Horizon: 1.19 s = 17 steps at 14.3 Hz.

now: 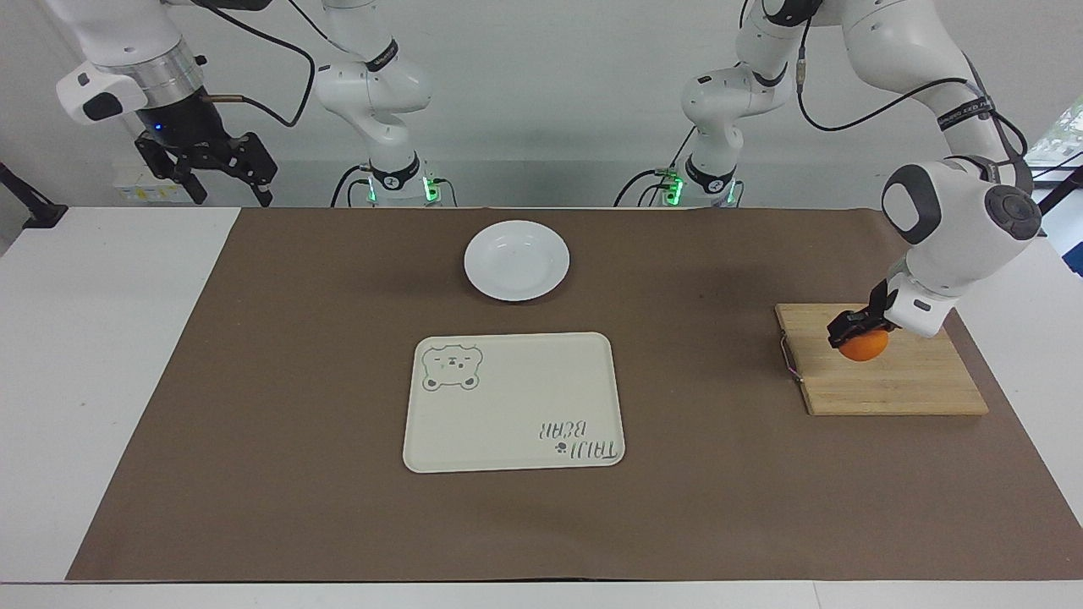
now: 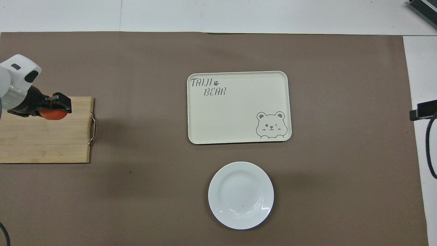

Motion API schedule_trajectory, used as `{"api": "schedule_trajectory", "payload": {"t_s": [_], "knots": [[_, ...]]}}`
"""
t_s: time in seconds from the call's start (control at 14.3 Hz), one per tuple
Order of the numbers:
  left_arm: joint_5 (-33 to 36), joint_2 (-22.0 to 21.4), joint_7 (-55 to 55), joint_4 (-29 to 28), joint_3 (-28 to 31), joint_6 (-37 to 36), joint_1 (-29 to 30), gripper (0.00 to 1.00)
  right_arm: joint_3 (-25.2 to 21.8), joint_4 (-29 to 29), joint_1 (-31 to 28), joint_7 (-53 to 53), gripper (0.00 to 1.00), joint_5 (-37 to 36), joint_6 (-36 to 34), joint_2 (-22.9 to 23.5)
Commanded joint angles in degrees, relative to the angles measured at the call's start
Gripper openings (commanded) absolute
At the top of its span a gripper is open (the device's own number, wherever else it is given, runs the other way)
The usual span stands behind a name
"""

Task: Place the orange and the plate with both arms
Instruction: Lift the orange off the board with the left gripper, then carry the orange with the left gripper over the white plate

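Note:
The orange (image 1: pixel 866 348) is in my left gripper (image 1: pixel 853 331), which is shut on it and holds it well above the wooden cutting board (image 1: pixel 897 385) at the left arm's end of the table. It also shows in the overhead view, the orange (image 2: pixel 51 115) under the left gripper (image 2: pixel 57 106). The white plate (image 1: pixel 516 260) lies bare on the brown mat near the robots, also in the overhead view (image 2: pixel 240 194). My right gripper (image 1: pixel 222 173) waits open and empty, high over the table's edge at the right arm's end.
A cream tray with a bear drawing (image 1: pixel 514 402) lies mid-table, farther from the robots than the plate, also in the overhead view (image 2: pixel 239 107). The board (image 2: pixel 44 143) has a metal handle (image 2: pixel 92 129) on its side toward the tray.

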Motion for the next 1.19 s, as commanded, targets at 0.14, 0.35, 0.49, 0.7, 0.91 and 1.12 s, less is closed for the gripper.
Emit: {"api": "schedule_trajectory", "payload": {"t_s": [0.14, 0.35, 0.49, 0.7, 0.91, 1.12], "knots": [[-0.4, -6.9, -1.0, 0.6, 0.6, -5.3, -5.4, 0.00, 0.3, -1.1, -0.1, 1.0, 1.00, -0.4, -0.3, -1.3], [-0.3, -8.3, -0.4, 3.1, -0.8, -9.9, -7.7, 0.00, 0.3, -1.1, -0.1, 1.1, 1.00, -0.4, -0.4, -1.3], [-0.3, -8.7, -0.1, 4.9, -4.2, -13.4, -7.9, 0.00, 0.3, -1.1, -0.1, 1.0, 1.00, -0.4, -0.4, -1.3], [-0.7, -9.5, 6.2, 5.2, -9.3, -17.3, -8.3, 0.00, 0.3, -1.1, -0.1, 1.0, 1.00, -0.4, -0.4, -1.3], [-1.0, -10.6, 16.5, 4.8, -14.0, -17.2, -9.3, 0.00, 0.3, -1.1, -0.1, 1.0, 1.00, -0.4, -0.3, -1.3], [-2.9, -11.0, 16.9, 4.4, -15.6, -15.6, -12.1, 0.00, 0.3, -1.1, -0.1, 1.0, 1.00, -0.4, -0.4, -1.3]]}}
